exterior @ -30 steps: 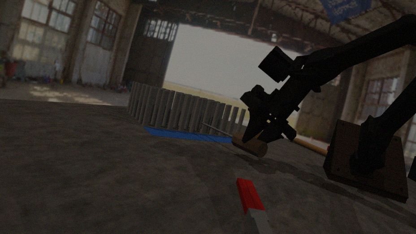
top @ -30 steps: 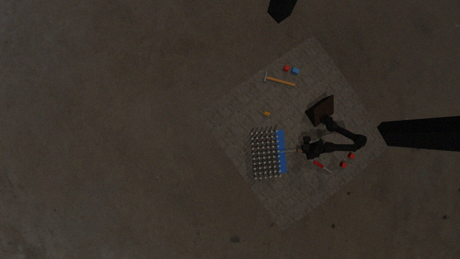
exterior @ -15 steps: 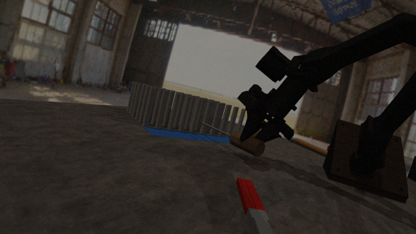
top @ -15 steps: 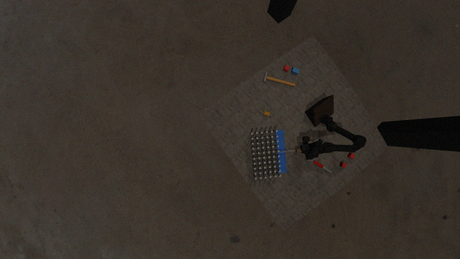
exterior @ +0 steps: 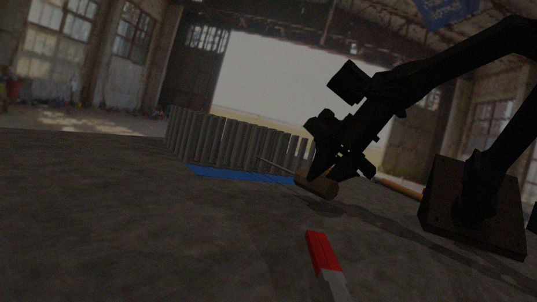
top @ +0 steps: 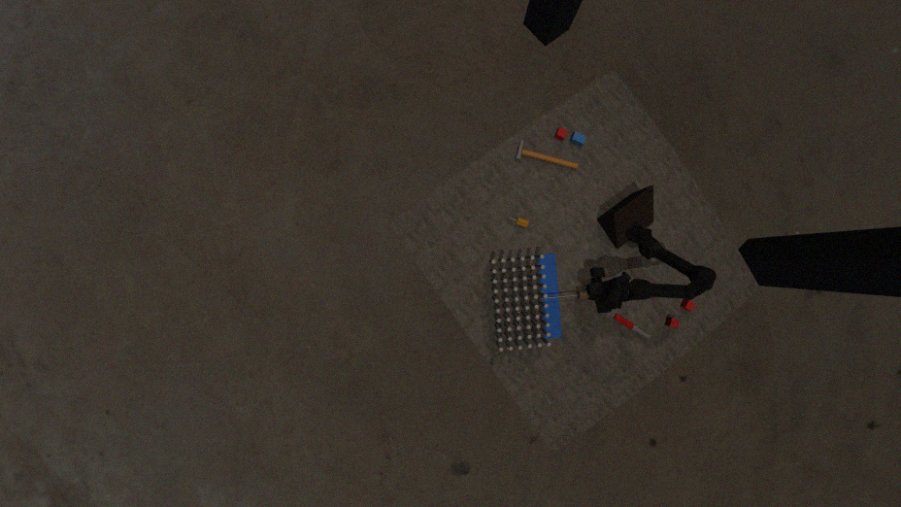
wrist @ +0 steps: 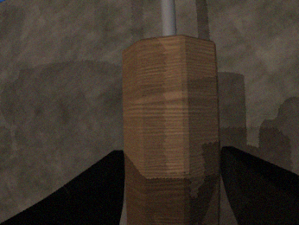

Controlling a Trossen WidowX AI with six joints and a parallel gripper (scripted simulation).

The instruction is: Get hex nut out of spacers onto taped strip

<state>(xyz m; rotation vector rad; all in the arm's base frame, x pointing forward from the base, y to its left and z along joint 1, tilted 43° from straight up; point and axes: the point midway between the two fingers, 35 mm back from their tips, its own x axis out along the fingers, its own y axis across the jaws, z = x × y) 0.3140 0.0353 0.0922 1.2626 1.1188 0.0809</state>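
My gripper (top: 585, 294) (exterior: 323, 180) (wrist: 173, 159) is shut on the wooden handle (exterior: 317, 187) (wrist: 168, 108) of a hook tool, held above the table. Its thin metal shaft (top: 567, 294) (exterior: 275, 164) (wrist: 169, 19) points at the standing grey spacers (top: 524, 287) (exterior: 242, 146). In the top view the shaft crosses over the blue taped strip (top: 552, 284) (exterior: 225, 172) and its far end is at the front spacer row; in the exterior view the tip is raised above the strip. Whether it touches a spacer cannot be told. The spacers look upright. The hex nut cannot be made out.
A red-handled tool (top: 623, 321) (exterior: 323, 251) lies near my gripper. A small yellow-handled tool (top: 521, 221) lies beyond the spacers' side. A hammer (top: 550, 158) (exterior: 400, 187) lies farther off, near a red block (top: 561, 133) and a blue block (top: 578, 138). Two red blocks (top: 687, 305) (top: 672, 322) lie by my elbow.
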